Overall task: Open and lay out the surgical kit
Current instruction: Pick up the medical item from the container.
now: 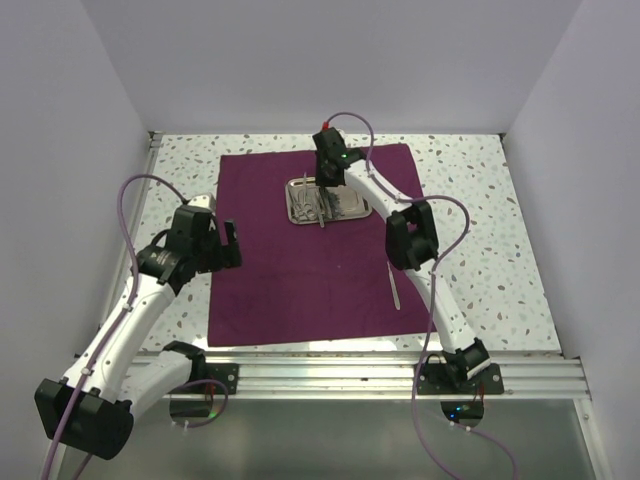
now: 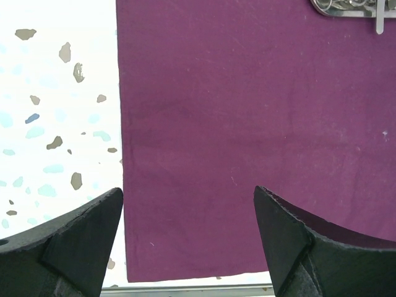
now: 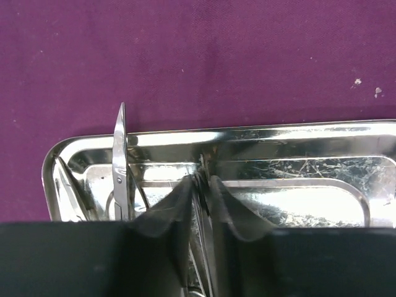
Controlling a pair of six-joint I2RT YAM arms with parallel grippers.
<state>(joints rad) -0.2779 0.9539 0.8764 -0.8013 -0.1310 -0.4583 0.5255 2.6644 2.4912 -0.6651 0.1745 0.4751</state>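
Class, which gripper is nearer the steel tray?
The right gripper: it reaches down inside the steel tray. The left gripper hovers open over the left edge of the purple cloth.

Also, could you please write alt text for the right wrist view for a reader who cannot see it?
The right tool pinches a slim silver instrument inside a shiny steel tray. Scissors poke over the tray's rim on the picture's left, and purple cloth lies underneath.

A white tabletop point(image 1: 480, 200) flecked with grey and brown specks sits boxed in by plain pale walls point(image 1: 300, 60), with a ribbed metal rail point(image 1: 330, 372) along its near edge.
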